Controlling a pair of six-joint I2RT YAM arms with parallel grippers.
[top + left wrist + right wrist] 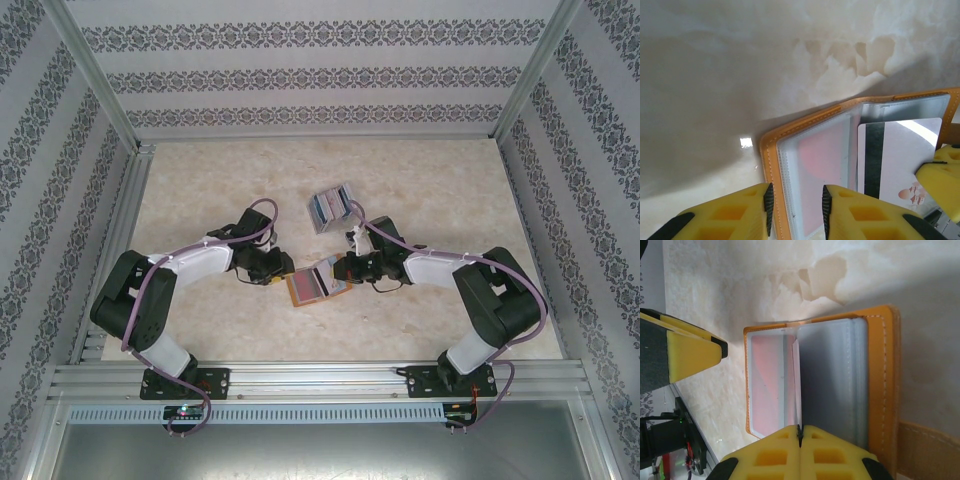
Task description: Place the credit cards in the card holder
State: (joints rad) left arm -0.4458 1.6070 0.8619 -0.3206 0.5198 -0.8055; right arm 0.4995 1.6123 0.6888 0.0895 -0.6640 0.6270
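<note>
The right end effector (800,429), clenched on a credit card (900,145), holds the card's long axis parallel to the fold of the card holder (885,365). The left end effector (796,196) straddles its edge, grip unclear.

Orange card holder (312,284) lying open, striped card (900,155) over its sleeves, credit cards (331,207) piled beyond

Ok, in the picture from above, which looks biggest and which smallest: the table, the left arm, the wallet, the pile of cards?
1. table
2. left arm
3. wallet, lying open
4. pile of cards
</note>
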